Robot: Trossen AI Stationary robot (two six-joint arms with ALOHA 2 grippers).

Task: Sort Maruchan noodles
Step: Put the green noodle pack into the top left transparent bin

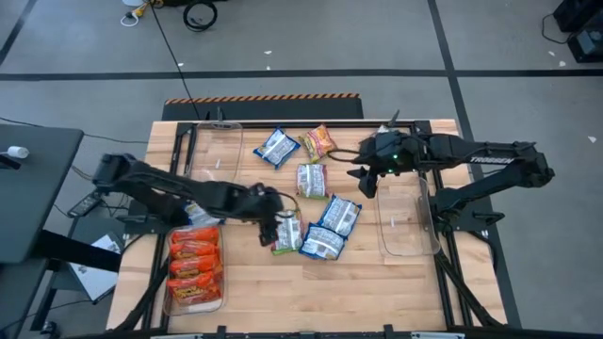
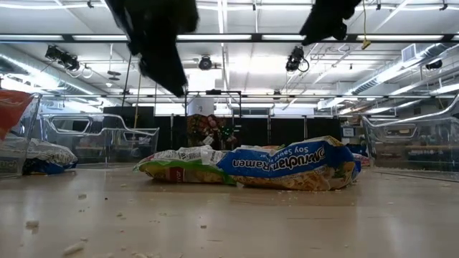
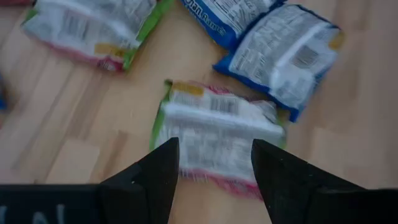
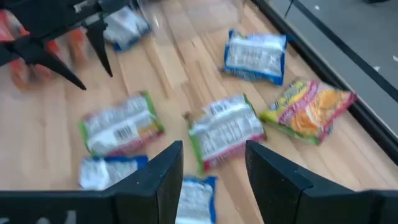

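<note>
Left gripper (image 1: 274, 226) well above the table's middle, fingers (image 3: 163, 168) spread apart, pinching nothing, poised above a green-edged packet (image 3: 214, 134) lying flat on the wood. Same packet (image 1: 286, 234) at about 6 o'clock of the loose cluster in the high view, with two blue-white packets (image 1: 332, 229) just beside it toward 3 o'clock. Right gripper (image 1: 367, 179) at the cluster's 3 o'clock edge, fingers (image 4: 163, 168) also spread and holding nothing, hovering near another green-edged packet (image 1: 311, 180) at the centre. Farther toward 12 o'clock, a lone blue-white packet (image 1: 276, 147) and a yellow-pink packet (image 1: 319, 141) side by side. Orange-red packets (image 1: 194, 265) stacked inside the clear bin (image 1: 168, 299) at about 8 o'clock. Second clear bin (image 1: 407, 247) at 4 o'clock under the right arm.
</note>
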